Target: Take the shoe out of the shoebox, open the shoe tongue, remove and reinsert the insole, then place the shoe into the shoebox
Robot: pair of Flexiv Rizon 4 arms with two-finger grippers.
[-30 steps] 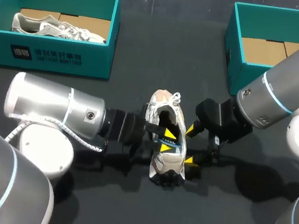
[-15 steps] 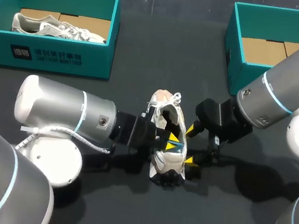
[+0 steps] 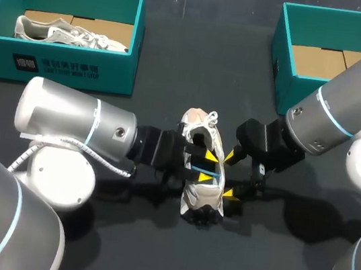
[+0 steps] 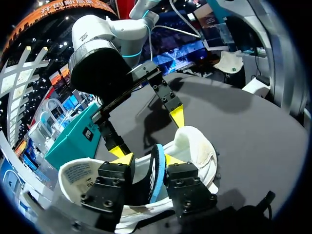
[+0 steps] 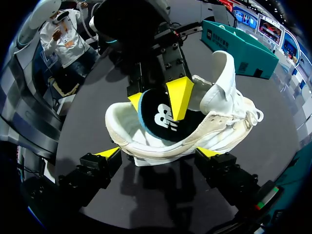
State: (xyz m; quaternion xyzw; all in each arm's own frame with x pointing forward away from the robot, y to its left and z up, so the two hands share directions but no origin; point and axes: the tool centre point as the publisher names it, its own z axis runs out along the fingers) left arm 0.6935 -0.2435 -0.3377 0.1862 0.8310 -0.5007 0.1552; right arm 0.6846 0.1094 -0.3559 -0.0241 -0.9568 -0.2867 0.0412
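"While the white mesh running shoe (image 3: 202,194) lies on the dark table (image 3: 178,60), well apart from the teal cardboard shoeboxes (image 3: 283,76), what is the robot doing with it?"

"Its left gripper (image 4: 148,160) is down in the shoe's opening, clenched on the black, blue-edged foam insole (image 5: 163,119), which stands on edge between the two fingers. The right gripper (image 3: 229,175) is spread wide along the shoe's outer side, tips against or just beside the sole, grasping nothing. It looks to be bracing the shoe."

"So which step is this?"

"Judging by the raised insole, either the pulling-out or the putting-back. The pictures alone do not settle which."

"How should it be done well?"

"Probably by sliding the insole along the shoe's length rather than straight up, so the collar doesn't drag the shoe with it. The right fingers ought to press the side as a stop. The pinch should be firm, since thin foam will likely fold or slip."
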